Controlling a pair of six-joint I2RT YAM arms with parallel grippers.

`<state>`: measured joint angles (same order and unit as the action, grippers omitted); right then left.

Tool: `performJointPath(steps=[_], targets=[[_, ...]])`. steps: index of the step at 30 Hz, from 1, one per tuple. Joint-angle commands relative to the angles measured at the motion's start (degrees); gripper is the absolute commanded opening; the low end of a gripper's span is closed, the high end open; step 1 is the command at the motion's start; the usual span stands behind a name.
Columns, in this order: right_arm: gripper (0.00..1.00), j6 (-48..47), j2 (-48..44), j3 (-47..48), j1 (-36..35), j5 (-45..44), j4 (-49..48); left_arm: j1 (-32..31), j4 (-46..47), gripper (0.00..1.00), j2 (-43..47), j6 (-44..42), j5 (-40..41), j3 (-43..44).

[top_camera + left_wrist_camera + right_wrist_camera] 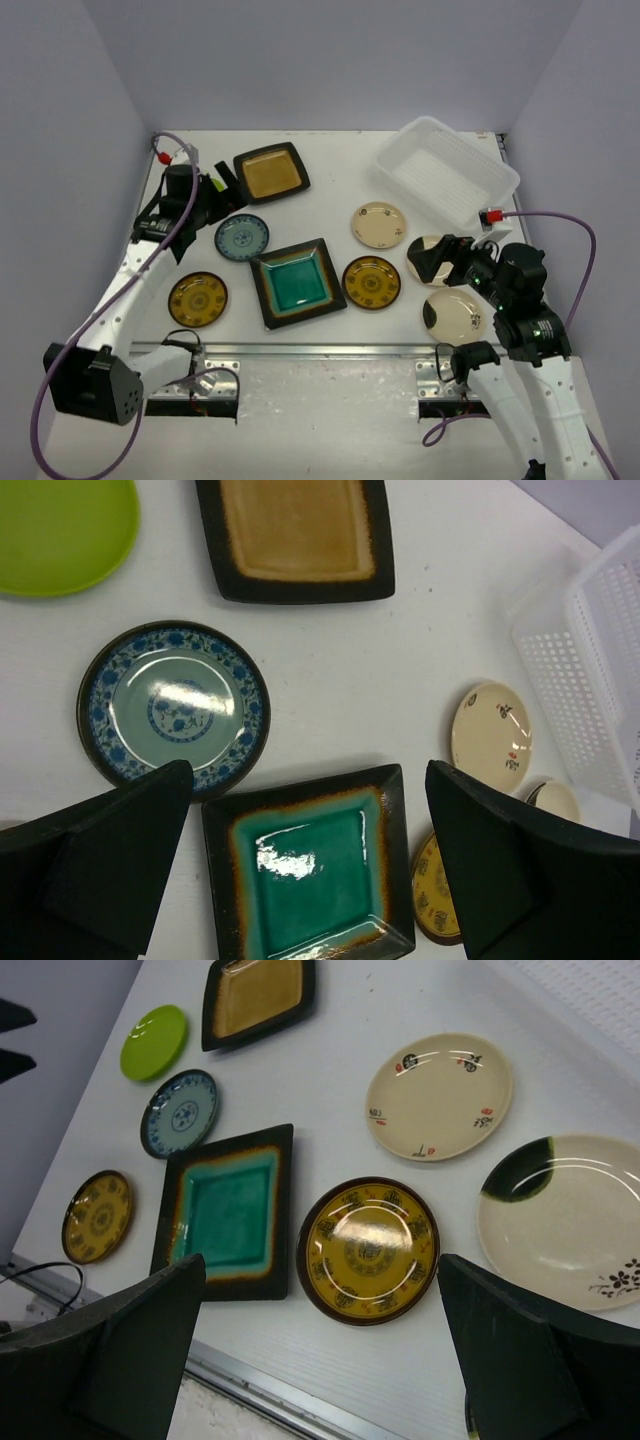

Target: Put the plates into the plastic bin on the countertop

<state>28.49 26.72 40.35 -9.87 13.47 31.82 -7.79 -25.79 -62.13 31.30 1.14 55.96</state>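
Observation:
Several plates lie on the white countertop [330, 205]: an amber square [270, 172], a teal square [297, 282], a blue-patterned round [242, 237], two yellow-brown rounds [197, 299] [372, 282] and cream rounds [379, 224] [452, 315]. The white plastic bin [447, 172] stands empty at the back right. My left gripper [205, 195] is open and empty above the back left, over a lime green plate [60, 525]. My right gripper [440, 258] is open and empty above a cream plate with a dark patch [565, 1220].
The metal front edge [300, 350] runs along the near side of the table. Grey walls close in the left, back and right. A purple cable [560, 220] loops beside the right arm, near the bin's front corner.

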Motion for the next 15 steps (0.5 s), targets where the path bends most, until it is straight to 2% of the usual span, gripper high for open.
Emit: performJointPath(steps=[1,4,6,8,10,13,15], targets=[[0.99,-0.3,0.0,-0.6,0.1,5.2,-3.2,2.7,4.7,1.0,-12.0,0.7,-2.2,9.9],[0.99,-1.3,-0.2,-0.5,0.2,6.8,-2.2,10.6,6.2,1.0,-21.1,1.9,-9.9,15.6],[0.99,-1.8,-0.7,-0.5,0.2,7.4,-1.4,13.3,7.2,1.0,-27.6,1.4,-15.7,19.8],[0.99,-2.0,-1.3,-0.6,0.2,7.6,-1.2,14.0,5.7,1.0,-31.6,0.4,-18.2,25.4],[0.99,-1.7,-2.0,-1.6,0.2,7.8,-2.1,14.2,-0.4,1.0,-41.9,-3.0,-19.4,36.0],[0.99,-1.4,-1.8,-2.1,0.2,8.8,-2.7,14.4,-6.0,1.0,-54.4,-7.3,-22.9,45.5],[0.99,-1.5,-1.5,-2.0,0.2,9.4,-2.8,14.4,-9.4,1.0,-58.9,-9.5,-23.5,50.9]])
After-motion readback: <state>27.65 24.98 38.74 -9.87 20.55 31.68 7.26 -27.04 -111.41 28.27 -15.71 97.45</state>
